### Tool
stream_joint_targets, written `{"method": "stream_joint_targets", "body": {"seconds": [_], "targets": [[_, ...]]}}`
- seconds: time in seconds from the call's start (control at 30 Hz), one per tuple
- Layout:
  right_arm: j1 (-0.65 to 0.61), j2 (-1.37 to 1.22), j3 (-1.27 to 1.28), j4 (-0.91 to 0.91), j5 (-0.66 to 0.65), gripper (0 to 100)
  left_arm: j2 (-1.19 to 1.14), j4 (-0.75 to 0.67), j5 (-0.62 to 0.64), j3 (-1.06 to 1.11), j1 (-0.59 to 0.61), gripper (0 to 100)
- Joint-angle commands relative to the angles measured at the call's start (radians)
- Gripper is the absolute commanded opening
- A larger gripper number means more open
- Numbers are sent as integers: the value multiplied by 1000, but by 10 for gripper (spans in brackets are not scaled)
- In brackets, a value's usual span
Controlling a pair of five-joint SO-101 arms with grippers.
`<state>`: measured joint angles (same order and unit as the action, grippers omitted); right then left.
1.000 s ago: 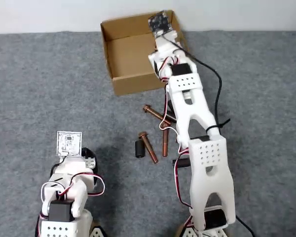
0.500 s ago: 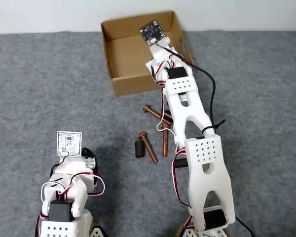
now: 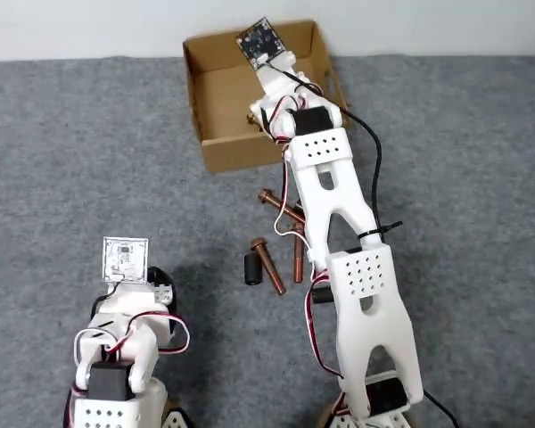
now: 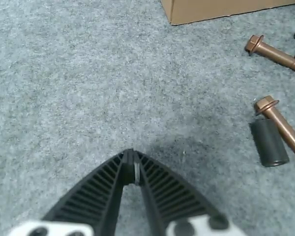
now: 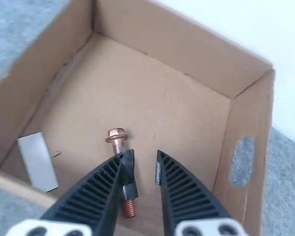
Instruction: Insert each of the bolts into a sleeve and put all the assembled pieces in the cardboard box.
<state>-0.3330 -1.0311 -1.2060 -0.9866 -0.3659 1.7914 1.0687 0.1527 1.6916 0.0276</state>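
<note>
Since 1 s back: my right arm has shifted slightly leftward over the cardboard box, and its wrist still hangs over the box. My left arm has not shifted. The loose parts on the carpet lie as they did.

Nearest me: left arm folded back close to its base. Left gripper has its fingers pressed together at the tips, nothing between them, hanging low over bare carpet.

Middle distance, between my two arms:
- First bolt lies flat, head toward the box.
- Black sleeve lies right against it on its left side, not threaded on.
- Second bolt lies just to the right, close along my right arm.
- Third bolt lies slanted farther out, near the box's front wall, its shank running under the arm.

Farthest: the box, open side up. Right gripper hangs inside it with fingers apart; box floor shows through the gap. One assembled piece, copper bolt with black sleeve on its shank, sits in the box along the inner edge of one finger. Cannot tell whether it touches that finger. Grey strip lies flat on the box floor near a side wall, apart from the piece.
</note>
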Motion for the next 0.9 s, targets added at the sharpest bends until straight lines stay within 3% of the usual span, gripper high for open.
{"method": "stream_joint_targets", "body": {"seconds": [0.0,0.13,0.23,0.37,0.57,0.87], "targets": [[-16,15,-86,-58,-6,58,3,-32,0,-7,6,6],[-18,21,-144,-157,-6,58,3,-32,0,-7,6,6],[-18,21,-229,-329,6,54,3,-32,0,-7,6,6],[-12,16,-338,-547,117,54,3,-32,0,-7,8,6],[-4,18,-391,-796,144,57,3,-31,0,-7,8,6],[64,-2,-239,-808,146,92,3,-31,0,-7,8,6]]}}
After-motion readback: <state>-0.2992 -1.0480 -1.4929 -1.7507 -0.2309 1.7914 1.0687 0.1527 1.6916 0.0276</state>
